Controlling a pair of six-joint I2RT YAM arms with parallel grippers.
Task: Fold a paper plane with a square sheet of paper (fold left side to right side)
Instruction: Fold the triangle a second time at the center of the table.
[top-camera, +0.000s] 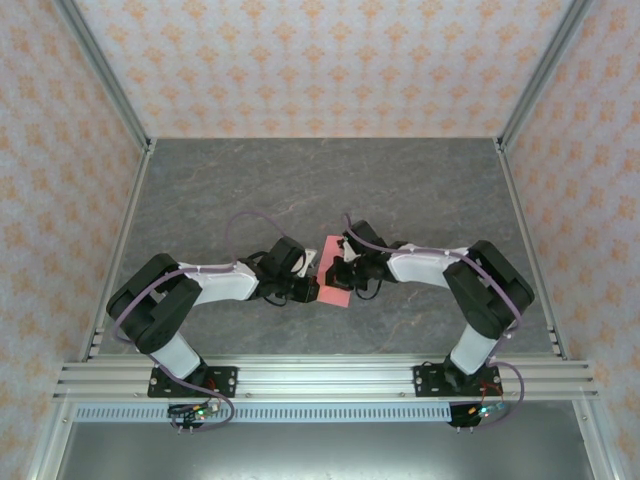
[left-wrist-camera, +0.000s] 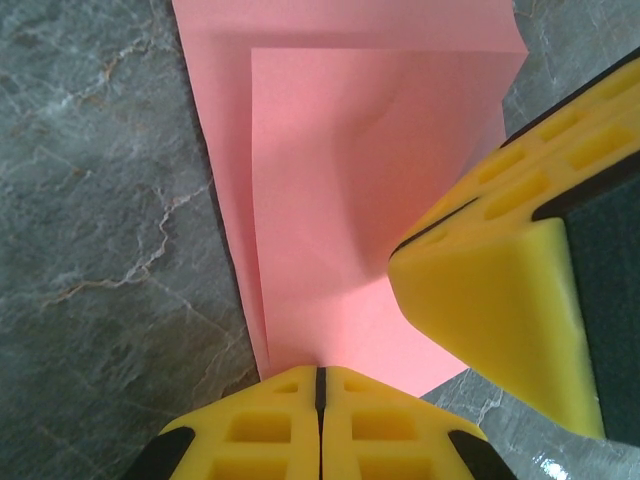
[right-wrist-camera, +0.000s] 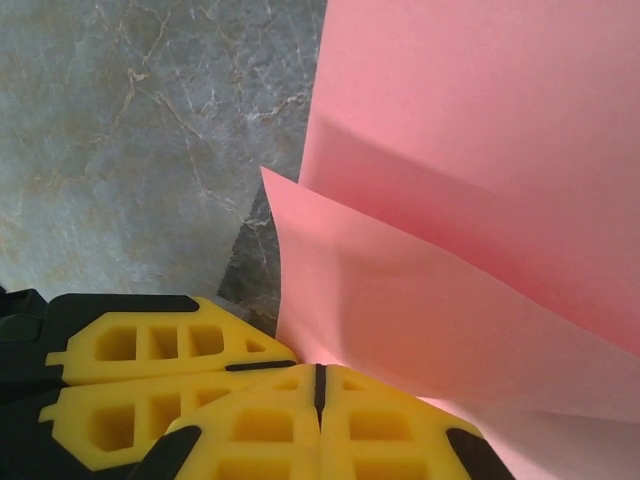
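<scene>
The top external camera sits high above and behind the arm bases, tilted down over the whole grey bench (top-camera: 250, 190). Each wrist camera rides just behind its own tool, the left tool (left-wrist-camera: 320, 372) and the right tool (right-wrist-camera: 320, 368), and looks along the yellow fingers (left-wrist-camera: 260, 430) from very near. All three views share the pink sheet of paper (top-camera: 332, 292) at mid-bench, and each wrist view also catches the other tool.

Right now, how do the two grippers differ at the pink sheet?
The left gripper meets the square sheet of paper at its left edge; the right gripper comes from the right, over it. Paper ahead of the left gripper lies nearly flat; by the right gripper a flap curls up. Both are shut, tips at the paper.
</scene>
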